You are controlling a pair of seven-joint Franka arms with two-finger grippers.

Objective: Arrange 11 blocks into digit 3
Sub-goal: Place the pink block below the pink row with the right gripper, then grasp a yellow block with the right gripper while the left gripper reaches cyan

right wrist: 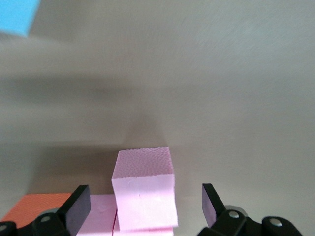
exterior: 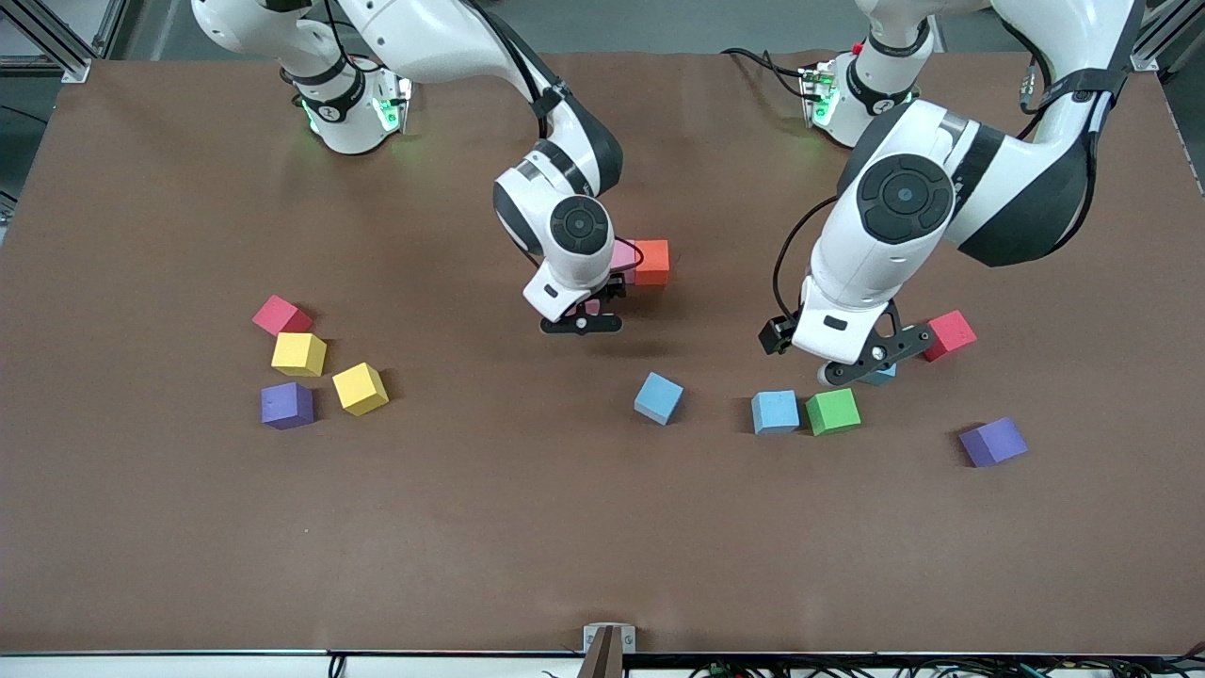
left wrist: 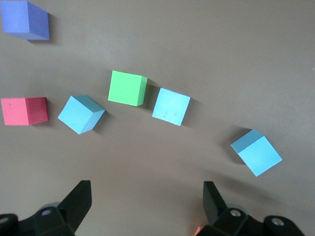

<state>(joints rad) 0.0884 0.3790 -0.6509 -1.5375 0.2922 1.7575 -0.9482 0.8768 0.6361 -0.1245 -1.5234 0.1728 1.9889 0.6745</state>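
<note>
Right gripper (right wrist: pixel 142 199): jaws spread wide, nothing clamped, low over the pink blocks mid-table. One pink block (right wrist: pixel 144 189) sits between the fingers without touching either. A second pink block (right wrist: pixel 97 216) lies beside it, touching the orange block (exterior: pixel 651 262); a third pink edge shows under the first one in the right wrist view, can't tell how it sits. In the front view the right wrist hides most of this cluster; only the orange block and a pink sliver (exterior: pixel 622 254) show.

Left gripper (left wrist: pixel 147 201): also wide, empty, hanging over bare table (exterior: pixel 602 527) next to a light blue block (left wrist: pixel 81 114) that its fingers mostly hide in the front view. Red cube (exterior: pixel 949 334) just beside that block, toward the left arm's end.

Nearer the front camera: green block (exterior: pixel 832 411) and another light blue block (exterior: pixel 775 411) almost touching; third light blue block (exterior: pixel 658 397) apart from them, toward mid-table. Purple block (exterior: pixel 993 442) alone toward the left arm's end.

Right arm's end of the table: second red cube (exterior: pixel 281 315), two yellow blocks (exterior: pixel 298 354) (exterior: pixel 360 388), another purple cube (exterior: pixel 286 405), loosely clustered.

Digit 3 not formed; only the pink/orange cluster is joined up.
</note>
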